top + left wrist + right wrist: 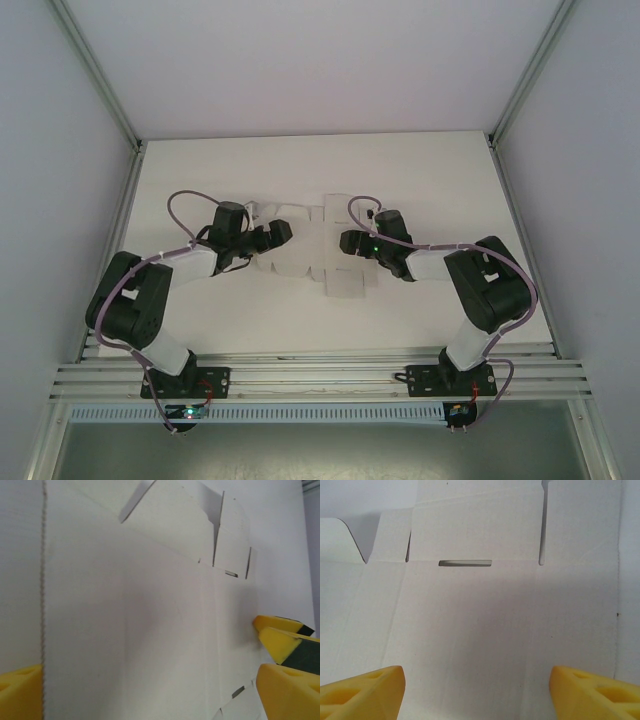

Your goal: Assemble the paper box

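The paper box (314, 256) was not yet folded: it lay as a flat cut sheet of white card on the white surface (420, 170), about in the middle, between the two arms. In the top view the left claw (289, 232) was over the left part of the sheet and the right claw (344, 240) was over the right part, and the two pointed toward each other with a narrow strip of card between them. The left claw (150, 680) was opened as wide as it goes and it held nothing; its yellow fingers (20, 692) stood far apart at the two bottom corners of its own camera view, with the card (150, 610) spread in front of them. In this view the sheet showed faint fold lines, a toothed line (44, 580) running down its left side, and some flaps (170, 515) at the far end that stood a little up from the surface. Two more yellow tips (281, 639) with dark backs were at the right edge of that view, close to the card; I could not tell for sure to which claw they belonged. The right claw (476, 680) was also widely open and held nothing; its yellow fingers (362, 692) were apart at the bottom of its view. The card (470, 620) was flat before them, with a narrow slot (465, 562) and several flaps (392, 535) at the far side.
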Controlling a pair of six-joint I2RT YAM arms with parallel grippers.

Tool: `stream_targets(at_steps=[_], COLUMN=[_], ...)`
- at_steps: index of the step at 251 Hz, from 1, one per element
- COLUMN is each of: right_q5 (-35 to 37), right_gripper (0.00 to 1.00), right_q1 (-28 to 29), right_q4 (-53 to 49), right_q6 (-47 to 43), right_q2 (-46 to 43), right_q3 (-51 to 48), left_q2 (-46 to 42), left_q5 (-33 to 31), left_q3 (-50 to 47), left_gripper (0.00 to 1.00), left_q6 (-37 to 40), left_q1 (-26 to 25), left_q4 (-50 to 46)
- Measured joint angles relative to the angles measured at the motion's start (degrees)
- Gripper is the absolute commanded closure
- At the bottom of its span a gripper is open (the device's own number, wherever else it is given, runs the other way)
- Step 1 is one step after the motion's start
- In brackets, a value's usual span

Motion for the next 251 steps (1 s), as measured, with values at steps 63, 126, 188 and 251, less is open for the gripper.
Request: stream_targets(at_steps=[63, 126, 188, 251], right_q5=[-0.9, -2.3, -4.8, -6.4], right_gripper=[0.21, 0.19, 0.07, 0.02], right_q1=[-0.3, -0.8, -1.5, -5.6], right_q4=[2.0, 3.3, -6.9, -16.8], right_q6=[0.0, -0.2, -2.1, -3.4], right_q2=[0.4, 0.2, -7.6, -30.7], right_q3=[-0.5, -1.1, -1.3, -1.3], left_q2=[1.2, 0.6, -3.7, -15.8], left_q5=[3.8, 4.0, 4.8, 4.4], left_q3=[-1.0, -2.1, -2.8, -5.1], left_gripper=[0.38, 0.95, 1.0, 1.0], left_q6=[-2.8, -2.8, -1.7, -0.8], left_q1=[0.0, -0.1, -0.7, -0.7], left_q4=[6.7, 7.9, 7.8, 7.8])
